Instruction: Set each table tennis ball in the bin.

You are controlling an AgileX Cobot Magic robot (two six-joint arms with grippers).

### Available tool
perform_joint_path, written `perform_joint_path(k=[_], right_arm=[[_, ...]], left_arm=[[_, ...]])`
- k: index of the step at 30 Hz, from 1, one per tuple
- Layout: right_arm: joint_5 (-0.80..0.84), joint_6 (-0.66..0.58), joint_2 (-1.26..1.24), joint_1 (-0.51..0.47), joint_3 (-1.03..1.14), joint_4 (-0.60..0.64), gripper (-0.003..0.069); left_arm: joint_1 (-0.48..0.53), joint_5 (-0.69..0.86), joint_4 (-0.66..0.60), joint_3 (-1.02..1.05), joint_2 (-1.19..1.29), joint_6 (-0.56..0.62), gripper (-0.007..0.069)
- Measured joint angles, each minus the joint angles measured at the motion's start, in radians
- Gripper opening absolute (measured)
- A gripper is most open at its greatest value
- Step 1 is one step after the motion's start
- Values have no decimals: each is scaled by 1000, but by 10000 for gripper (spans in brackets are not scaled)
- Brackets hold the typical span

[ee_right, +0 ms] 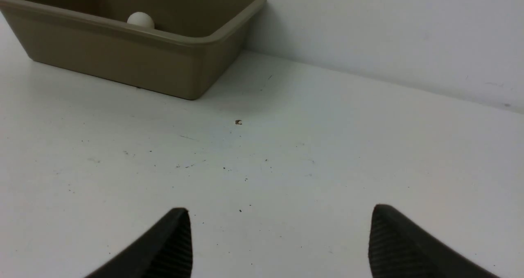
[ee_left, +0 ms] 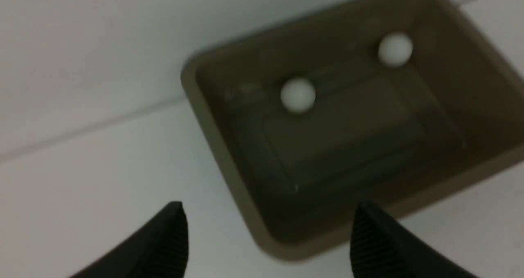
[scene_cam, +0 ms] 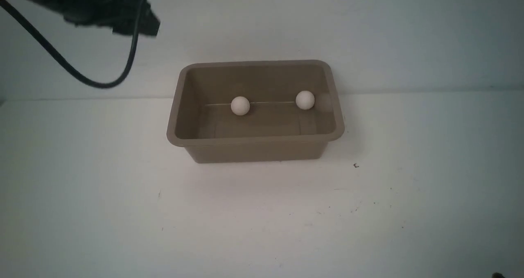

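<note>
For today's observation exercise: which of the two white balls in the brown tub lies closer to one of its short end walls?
The ball on the robot's right: it sits almost against the tub's right end wall, while the other ball rests nearer the middle.

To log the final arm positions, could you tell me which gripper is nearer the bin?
Left. The left gripper hovers above the bin near its left end; the right gripper sits low over the table, well off to the bin's right.

White table (scene_cam: 262,220): brown bin (scene_cam: 254,149) resting on it, near wall.
</note>
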Motion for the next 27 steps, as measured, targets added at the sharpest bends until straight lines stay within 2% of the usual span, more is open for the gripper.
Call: perform_joint_path(k=[5, 10, 15, 19, 22, 27], right_arm=[[0, 0, 0, 0, 0, 1, 525], [0, 0, 0, 0, 0, 1, 525], [0, 0, 0, 0, 0, 1, 525], [0, 0, 0, 0, 0, 1, 525], [0, 0, 0, 0, 0, 2, 525], [0, 0, 0, 0, 0, 2, 525]], left_arm=[[0, 44, 44, 156, -131, -15, 479], [0, 27, 82, 347, -464, -16, 479], [0, -99, 108, 636, -825, -16, 479], [0, -316, 130, 959, -1133, -16, 479], [0, -416, 135, 1146, -1289, -16, 479], [0, -458, 139, 1361, -1492, -40, 479]])
